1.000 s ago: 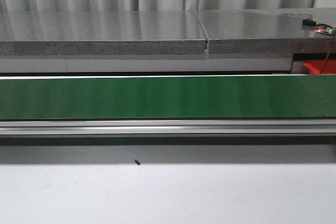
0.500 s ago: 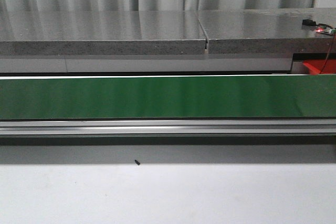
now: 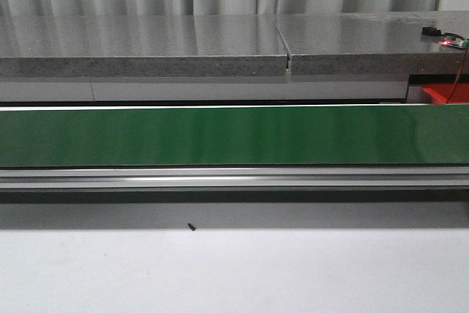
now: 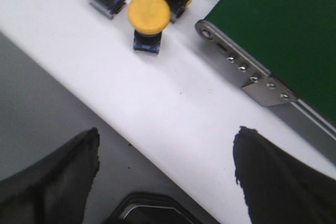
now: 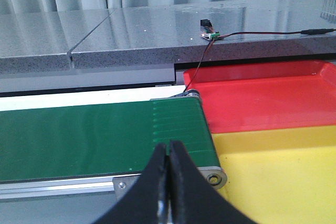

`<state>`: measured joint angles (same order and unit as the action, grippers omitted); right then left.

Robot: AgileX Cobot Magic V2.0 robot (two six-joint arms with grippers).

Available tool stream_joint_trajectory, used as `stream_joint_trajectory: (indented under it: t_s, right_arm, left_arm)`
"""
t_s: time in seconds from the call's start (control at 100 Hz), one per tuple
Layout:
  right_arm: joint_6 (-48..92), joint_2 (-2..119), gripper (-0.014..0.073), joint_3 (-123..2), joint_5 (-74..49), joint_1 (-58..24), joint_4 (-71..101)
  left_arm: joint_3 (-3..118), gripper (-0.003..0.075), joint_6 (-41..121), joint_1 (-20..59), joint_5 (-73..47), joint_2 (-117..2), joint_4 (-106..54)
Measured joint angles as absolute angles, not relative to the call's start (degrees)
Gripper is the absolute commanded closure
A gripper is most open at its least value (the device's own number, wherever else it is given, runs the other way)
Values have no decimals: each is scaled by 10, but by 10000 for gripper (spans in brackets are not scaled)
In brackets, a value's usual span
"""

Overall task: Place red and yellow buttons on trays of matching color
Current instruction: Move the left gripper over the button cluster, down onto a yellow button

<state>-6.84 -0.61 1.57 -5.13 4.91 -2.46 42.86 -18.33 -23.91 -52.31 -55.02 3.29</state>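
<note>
While both lie bare, red tray [image 5: 273, 95] adjoins yellow tray [image 5: 283, 166].

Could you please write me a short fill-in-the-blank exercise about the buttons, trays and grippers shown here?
1. The button nearest the left gripper has a ____ cap.
2. The right gripper fingers are ____.
3. The red tray lies farther from the right wrist camera than the ____ tray.
4. The conveyor belt is ____.

Missing words: yellow; shut; yellow; green
</note>
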Motion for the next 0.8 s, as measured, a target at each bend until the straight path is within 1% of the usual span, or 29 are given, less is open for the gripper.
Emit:
stream_joint_trajectory:
  t_s: [0.13, 0.49, 0.8]
  right_arm:
    - [-68, -6, 662, 16, -51, 49, -25]
    - [-68, -6, 662, 16, -51, 49, -25]
    - [-68, -6, 662, 16, -51, 49, -25]
  left_arm:
    - [438, 199, -183, -256, -531, -593, 33]
    - [505, 206, -183, -256, -532, -727, 35]
    - [563, 206, -183, -261, -532, -816, 38]
